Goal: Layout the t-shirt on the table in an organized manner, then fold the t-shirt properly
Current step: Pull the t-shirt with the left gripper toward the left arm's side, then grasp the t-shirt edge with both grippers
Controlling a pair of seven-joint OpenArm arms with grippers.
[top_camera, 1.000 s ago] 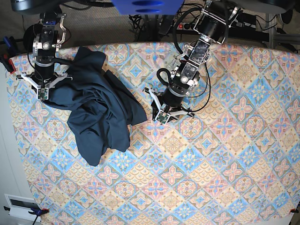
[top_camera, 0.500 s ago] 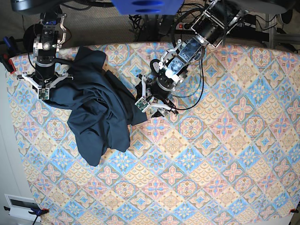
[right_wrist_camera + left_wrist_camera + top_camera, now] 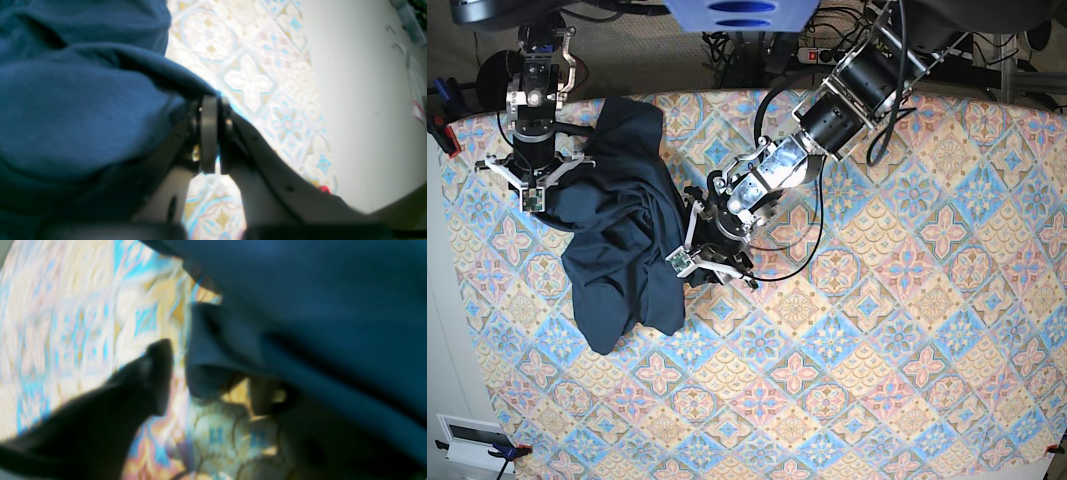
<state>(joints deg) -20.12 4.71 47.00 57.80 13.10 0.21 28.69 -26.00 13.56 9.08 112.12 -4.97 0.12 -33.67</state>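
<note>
The dark navy t-shirt [image 3: 622, 240] lies crumpled on the left part of the table [image 3: 877, 350]. My right gripper [image 3: 530, 190] stands at its far left edge. In the right wrist view the right gripper [image 3: 212, 110] has its pads pressed together, shut on a hem of the t-shirt [image 3: 83, 100]. My left gripper [image 3: 689, 258] reaches across to the shirt's right edge. The left wrist view is blurred. It shows the left gripper [image 3: 213, 380] with fingers apart, a fold of the t-shirt [image 3: 300, 290] between them, and tablecloth visible beside one finger [image 3: 150, 373].
Cables and arm mounts [image 3: 737, 40] crowd the strip beyond the table's far edge. Red clamps [image 3: 442, 130] sit at the left edge, with pale floor [image 3: 350, 100] beyond it. A white device [image 3: 472, 435] lies off the near left corner.
My left arm has swung left from mid-table to the shirt's right edge. The right gripper has barely moved, and the shirt is bunched narrower.
</note>
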